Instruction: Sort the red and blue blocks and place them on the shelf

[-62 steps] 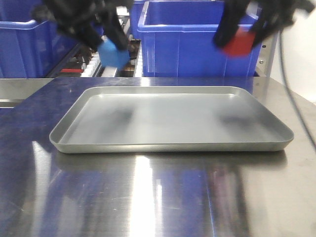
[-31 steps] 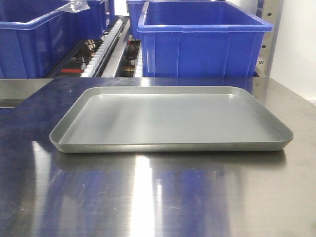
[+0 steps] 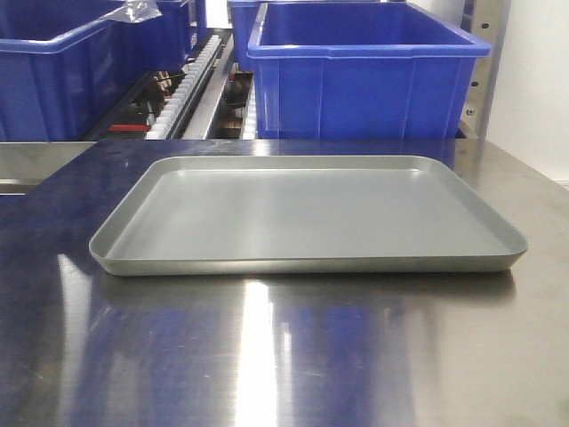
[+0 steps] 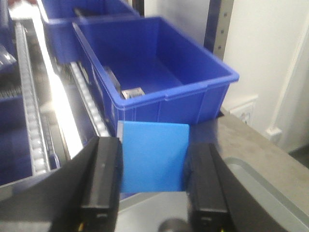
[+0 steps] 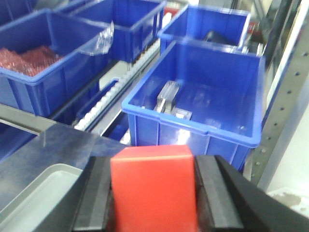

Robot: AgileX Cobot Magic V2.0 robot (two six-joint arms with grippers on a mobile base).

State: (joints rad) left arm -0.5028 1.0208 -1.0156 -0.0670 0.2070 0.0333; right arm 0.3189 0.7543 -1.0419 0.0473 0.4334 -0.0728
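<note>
I am holding the blue block [image 4: 153, 154] in the left gripper [image 4: 153, 169]. Its two black fingers [image 4: 104, 164] are pressing flat on opposite faces, so the cube is sitting square and not twisting. The right gripper [image 5: 154, 198] is doing the same with the red block [image 5: 153, 179], clamping both sides and leaving the top face showing.

Both blocks are riding high above the steel table [image 3: 267, 356] and the grey tray [image 3: 302, 264]. That is why the front view is showing neither block nor arm, only the bare tray. I am carrying them raised like this, I judge, so they are clearing the tray's rim and the bin walls on the way to the shelf [image 3: 191, 89].

From the left wrist, the blue block is hanging in front of a big blue bin [image 4: 193, 104], with a roller rail [image 4: 29, 111] running off to one side. From the right wrist, the red block is facing a blue bin [image 5: 193, 137] holding a few metal parts, possibly the same one.

I am taking one colour per arm so each can go to its own spot, though I cannot tell where on the shelf each is meant to land. The next move is calling for a level reach forward without clipping a bin rim.
</note>
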